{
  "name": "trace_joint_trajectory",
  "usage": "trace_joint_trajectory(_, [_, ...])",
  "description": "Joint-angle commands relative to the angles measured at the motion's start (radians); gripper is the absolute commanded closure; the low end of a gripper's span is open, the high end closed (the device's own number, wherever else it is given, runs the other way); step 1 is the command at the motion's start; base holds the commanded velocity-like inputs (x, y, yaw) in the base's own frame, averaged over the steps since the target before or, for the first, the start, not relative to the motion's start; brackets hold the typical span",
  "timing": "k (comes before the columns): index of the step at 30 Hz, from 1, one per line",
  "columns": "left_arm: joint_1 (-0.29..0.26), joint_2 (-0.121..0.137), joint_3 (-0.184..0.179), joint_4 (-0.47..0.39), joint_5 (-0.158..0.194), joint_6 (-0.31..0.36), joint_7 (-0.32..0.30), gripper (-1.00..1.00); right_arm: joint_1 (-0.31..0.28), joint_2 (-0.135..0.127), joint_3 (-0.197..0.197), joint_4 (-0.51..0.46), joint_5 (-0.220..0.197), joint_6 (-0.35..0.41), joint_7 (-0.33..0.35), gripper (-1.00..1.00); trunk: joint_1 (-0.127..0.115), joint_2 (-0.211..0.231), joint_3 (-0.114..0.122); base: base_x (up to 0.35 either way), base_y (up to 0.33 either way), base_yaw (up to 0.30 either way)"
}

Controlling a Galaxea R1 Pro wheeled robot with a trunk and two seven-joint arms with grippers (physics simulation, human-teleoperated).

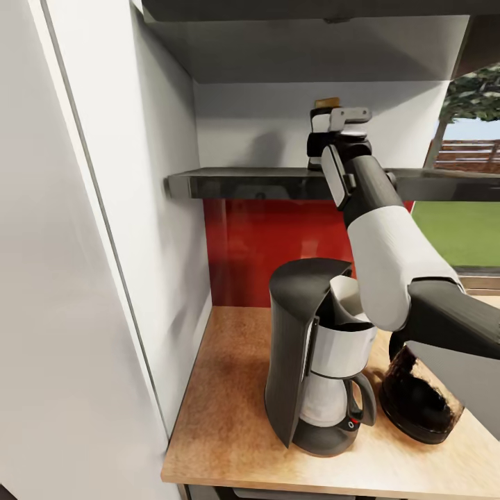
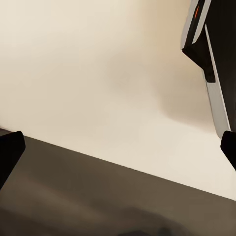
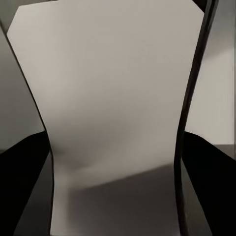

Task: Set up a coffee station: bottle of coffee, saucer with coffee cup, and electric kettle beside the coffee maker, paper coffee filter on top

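Head view: right arm [image 1: 389,264] reaches up and far over the counter to the dark shelf [image 1: 243,184]. Right gripper [image 1: 338,139] is at shelf level, right on the coffee bottle [image 1: 325,104]; only the bottle's brownish cap and parts of its black-and-white body show, rest is hidden behind the gripper. Can't tell from here whether the fingers are clamped on it or just around it.

Right wrist view: close-up of a pale, waisted surface between two dark finger edges [image 3: 189,123], most likely the bottle body, very near. Contact not resolvable, so grip state unknown.

Left wrist view: left gripper's dark fingertips [image 2: 10,152] sit at opposite frame edges, i.e. spread wide, nothing between them. Behind: beige wall and a dark surface, plus a black/white robot part w/ an orange mark [image 2: 206,44].

Obstacles / surroundings:
- Coffee maker [image 1: 316,354] stands on the wooden countertop [image 1: 222,417], directly under the raised arm, forearm passing just over its top. White paper filter [image 1: 351,295] sits in its top, partly covered by the arm.
- Electric kettle [image 1: 420,403], dark and see-through, just right of the coffee maker, partly hidden under the elbow.
- Tall white cabinet side [image 1: 104,243] on the left, close to the counter's left edge.
- Upper cabinet underside [image 1: 305,48] above the shelf, so the shelf bay is boxed in.

Room: red backsplash [image 1: 271,243] below the shelf, white wall behind it. Window [image 1: 465,173] at right w/ lawn, tree, fence outside.
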Motion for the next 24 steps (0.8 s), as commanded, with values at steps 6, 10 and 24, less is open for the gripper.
trace_joint_trajectory(6, [-0.001, 0.0, 0.008, 0.0, -0.011, 0.002, 0.003, -1.0, 0.001, 0.001, -0.005, 0.0, 0.004, 0.004, 0.003, 1.0, 0.001, -0.002, -0.002, 0.0, 0.0, 0.0])
trace_joint_trajectory(10, [-0.001, 0.0, 0.008, 0.0, -0.011, 0.001, 0.003, -1.0, 0.001, 0.001, -0.005, -0.001, 0.004, 0.004, 0.003, 1.0, 0.001, -0.002, -0.002, 0.0, 0.0, 0.0])
trace_joint_trajectory(24, [-0.001, 0.007, 0.004, 0.0, -0.016, 0.001, 0.0, -1.0, 0.001, 0.001, -0.005, -0.025, 0.001, 0.006, 0.005, 1.0, 0.001, -0.002, -0.002, 0.0, 0.0, 0.0])
